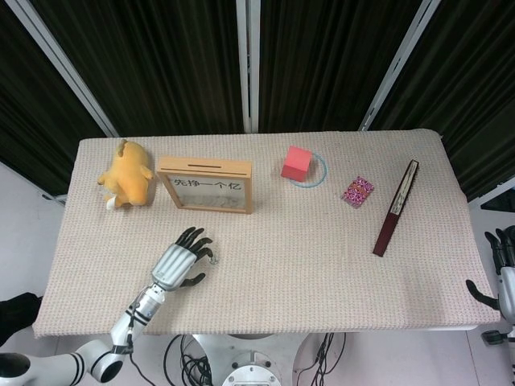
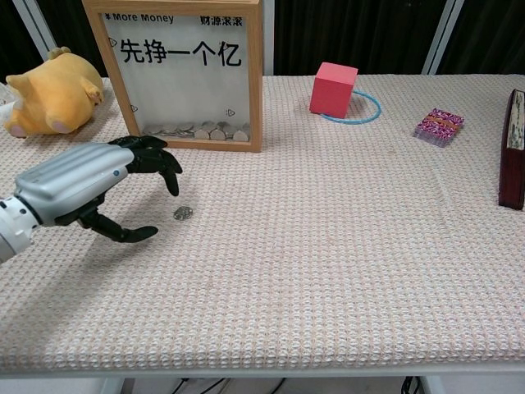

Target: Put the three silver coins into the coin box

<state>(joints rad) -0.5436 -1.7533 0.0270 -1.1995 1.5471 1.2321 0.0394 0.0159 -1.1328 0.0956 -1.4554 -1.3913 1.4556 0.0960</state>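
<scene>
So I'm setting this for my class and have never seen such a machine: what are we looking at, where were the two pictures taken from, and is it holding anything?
It is a two-armed robot with finger hands, steered by a person. One picture looks down from its head, the other looks forward from its chest. The left hand hovers, fingers apart, beside a silver coin and holds nothing. The right hand waits off the table edge. On the table are a coin box with coins inside, a yellow plush toy, a red cube on a blue ring, a pink packet and a dark folded fan.
</scene>
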